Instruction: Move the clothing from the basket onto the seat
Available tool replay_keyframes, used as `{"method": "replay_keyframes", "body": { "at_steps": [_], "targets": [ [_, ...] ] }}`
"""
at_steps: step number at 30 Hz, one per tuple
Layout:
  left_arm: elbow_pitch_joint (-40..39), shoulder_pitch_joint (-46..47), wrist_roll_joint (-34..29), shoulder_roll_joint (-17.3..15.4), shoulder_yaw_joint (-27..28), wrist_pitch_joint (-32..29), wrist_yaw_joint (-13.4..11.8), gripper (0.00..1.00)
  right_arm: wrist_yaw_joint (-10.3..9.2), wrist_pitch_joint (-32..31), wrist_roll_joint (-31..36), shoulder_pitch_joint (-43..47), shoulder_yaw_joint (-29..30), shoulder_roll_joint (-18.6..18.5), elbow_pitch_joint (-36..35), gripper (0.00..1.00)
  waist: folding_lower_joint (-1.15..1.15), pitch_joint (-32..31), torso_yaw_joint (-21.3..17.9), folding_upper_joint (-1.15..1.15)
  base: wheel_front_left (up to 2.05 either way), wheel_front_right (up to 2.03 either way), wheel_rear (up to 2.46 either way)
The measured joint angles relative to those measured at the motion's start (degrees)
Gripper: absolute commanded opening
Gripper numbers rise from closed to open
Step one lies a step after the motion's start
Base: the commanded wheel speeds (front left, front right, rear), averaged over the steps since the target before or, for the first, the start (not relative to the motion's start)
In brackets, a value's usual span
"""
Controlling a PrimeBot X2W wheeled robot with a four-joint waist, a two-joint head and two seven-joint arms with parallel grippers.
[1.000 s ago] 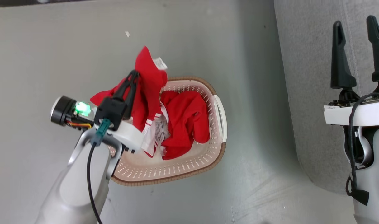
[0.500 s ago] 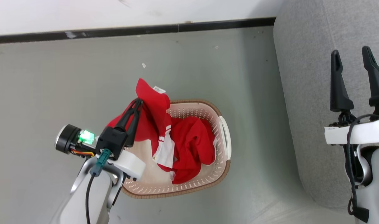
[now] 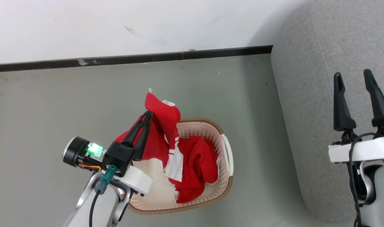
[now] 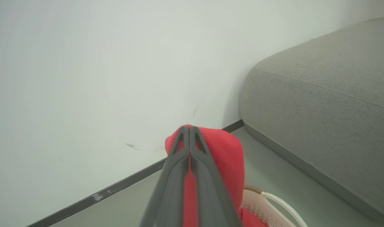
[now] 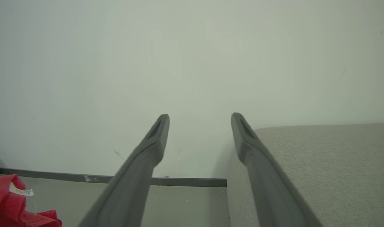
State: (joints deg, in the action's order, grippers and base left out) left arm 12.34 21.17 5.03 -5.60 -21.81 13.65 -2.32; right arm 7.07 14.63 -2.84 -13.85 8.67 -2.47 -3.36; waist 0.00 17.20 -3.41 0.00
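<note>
**Red garment pinched above the basket, sofa to its right**

The left gripper (image 3: 147, 114) is clenched, its two long dark fingers pressed together on a fold of a bright red soft fabric garment with white stripe trim (image 3: 162, 126). It holds that fold above the left half of the small oval cream-white perforated plastic basket with a brown woven-look rim (image 3: 225, 186). The garment's white-panelled tail hangs down inside the basket. The high pinch near one end looks meant to let the cloth trail out freely.

A second red garment (image 3: 198, 167) lies crumpled in the basket's right half, touching the hanging one.

Right of the basket, across a strip of grey floor (image 3: 53, 110), rises the large grey fabric-upholstered sofa seat (image 3: 305, 110). The right gripper (image 3: 352, 73) hovers over it, fingers spread wide, grasping nothing.

Behind the basket runs a white wall (image 3: 116, 25).

Likely hindrances are the tail snagging the second garment or the rim, and the seat's rounded side.
</note>
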Motion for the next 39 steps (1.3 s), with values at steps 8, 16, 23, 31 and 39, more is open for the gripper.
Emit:
{"method": "replay_keyframes", "body": {
  "at_steps": [8,16,23,31,39],
  "targets": [
    [-2.8,-2.1,0.1,-0.1,0.0,-1.0,-0.1,1.00,0.00,0.0,0.0,2.0,0.0,0.0,0.1,1.00,0.00,-2.0,-0.7,0.00,0.00,0.00,0.00],
    [-6.1,-3.3,0.6,-0.1,0.3,-1.5,-0.6,1.00,0.00,0.0,0.0,3.0,0.0,0.0,-0.1,1.00,0.00,-3.3,-1.3,0.00,0.00,0.00,0.00],
    [-8.3,-5.1,2.0,-0.3,2.0,-1.6,-1.7,1.00,0.00,0.0,0.0,3.1,0.0,0.1,-0.1,1.00,0.00,-4.5,-1.3,0.00,0.00,0.00,0.00],
    [-9.9,-7.4,3.2,-0.7,4.9,-1.6,-3.6,1.00,0.00,0.0,0.0,3.7,-0.1,0.1,-0.1,1.00,0.00,-6.0,-1.1,0.00,0.00,0.00,0.00],
    [-10.5,-10.5,5.0,-1.9,8.8,-1.5,-5.2,1.00,0.00,0.0,1.0,5.1,-0.5,0.1,0.2,1.00,0.00,-8.0,-0.7,0.00,0.00,0.00,0.00]
  ]
}}
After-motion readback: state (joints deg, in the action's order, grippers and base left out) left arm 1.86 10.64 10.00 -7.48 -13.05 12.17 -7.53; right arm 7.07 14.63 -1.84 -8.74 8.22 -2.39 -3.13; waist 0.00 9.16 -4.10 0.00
